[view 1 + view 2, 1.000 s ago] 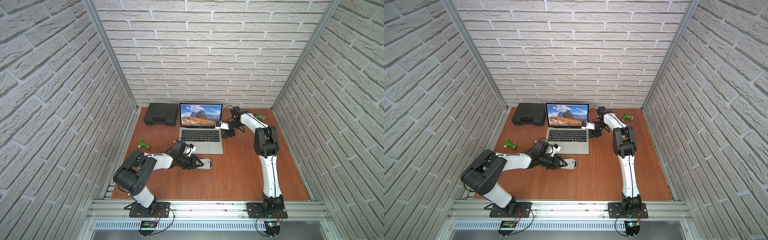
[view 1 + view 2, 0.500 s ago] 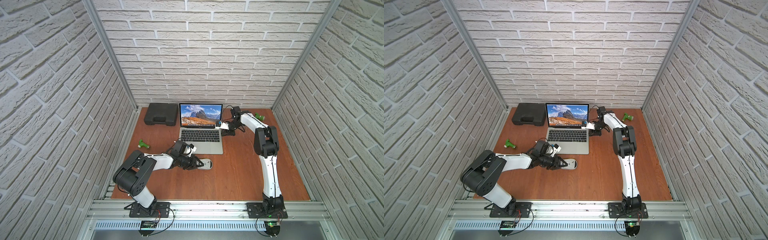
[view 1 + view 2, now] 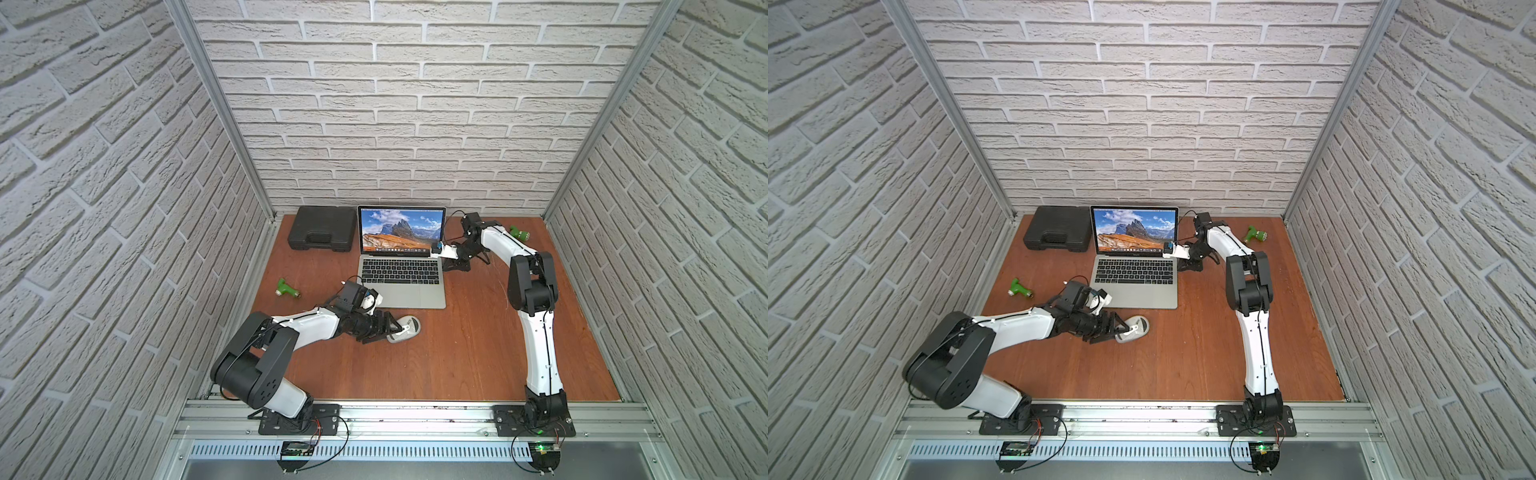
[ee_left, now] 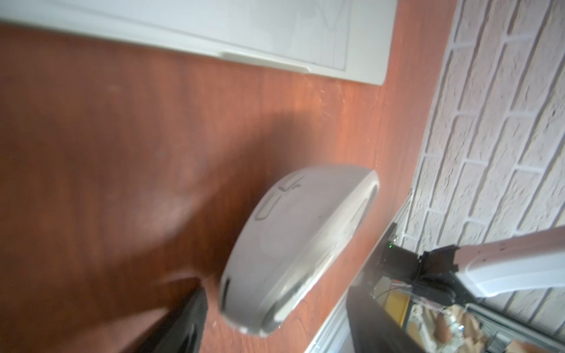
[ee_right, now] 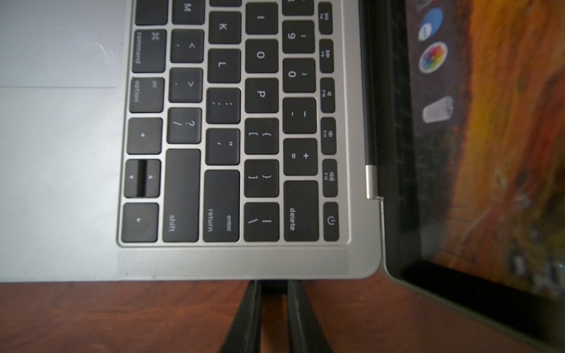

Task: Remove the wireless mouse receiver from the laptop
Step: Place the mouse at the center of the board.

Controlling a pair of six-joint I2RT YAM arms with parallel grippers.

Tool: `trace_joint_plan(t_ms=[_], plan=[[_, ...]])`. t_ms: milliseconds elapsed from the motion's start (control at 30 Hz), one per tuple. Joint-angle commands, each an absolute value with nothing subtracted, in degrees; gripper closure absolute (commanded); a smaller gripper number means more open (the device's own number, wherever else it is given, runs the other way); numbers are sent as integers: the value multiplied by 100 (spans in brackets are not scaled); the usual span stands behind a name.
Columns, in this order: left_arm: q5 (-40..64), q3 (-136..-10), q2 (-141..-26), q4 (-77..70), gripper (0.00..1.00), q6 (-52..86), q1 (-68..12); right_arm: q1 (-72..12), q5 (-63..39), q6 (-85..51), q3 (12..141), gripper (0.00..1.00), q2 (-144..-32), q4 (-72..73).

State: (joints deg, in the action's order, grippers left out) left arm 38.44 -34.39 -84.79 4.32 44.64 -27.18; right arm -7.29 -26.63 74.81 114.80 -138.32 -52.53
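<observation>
The silver laptop stands open at the back middle of the table. In the right wrist view the wireless mouse receiver is a tiny black nub sticking out of the laptop at its right edge. My right gripper is shut on it, one finger on each side. In both top views the gripper hides the receiver. A light grey mouse lies in front of the laptop. My left gripper is open around its rear end, with its fingers clear of it.
A black moulded case lies left of the laptop at the back. One small green object sits left of the laptop, another at the back right. Brick walls enclose three sides; a metal rail runs along the front.
My left gripper's jaws have spread apart and let go of the mouse. My right gripper's jaws have closed onto the receiver at the laptop's edge. My left arm has drawn back a little; my right arm has not shifted noticeably.
</observation>
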Motion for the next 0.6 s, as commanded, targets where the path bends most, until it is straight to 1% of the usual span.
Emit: trace_joint_plan(t_ms=[0,133,233,367,400,433,500,567], plan=[[3606,-3499,-8157,1192,13,4059,-2482,-861,-3153,8612,11417,83,-13969,-5251],[3467,-3655,-7998,1577,12,3794,-2142,-861,-3179,8639,11382,85,-13961,-5191],[3355,-3725,-7974,1508,14,3720,-1814,-861,-3148,8648,11364,86,-13961,-5142],[3096,-3973,-8160,1277,22,3618,-1495,-844,-3086,8670,11342,87,-13959,-5125],[2993,-4077,-8226,1257,29,3574,-1453,-839,-3068,8679,11323,87,-13966,-5111],[2903,-4170,-8290,1239,33,3543,-1430,-846,-3054,8690,11321,87,-13966,-5111],[2839,-4353,-8441,1067,35,3436,-1395,-835,-3016,8692,11312,88,-13948,-5108],[2767,-4586,-8610,1007,39,3319,-1365,-826,-2982,8710,11286,88,-13930,-5111]])
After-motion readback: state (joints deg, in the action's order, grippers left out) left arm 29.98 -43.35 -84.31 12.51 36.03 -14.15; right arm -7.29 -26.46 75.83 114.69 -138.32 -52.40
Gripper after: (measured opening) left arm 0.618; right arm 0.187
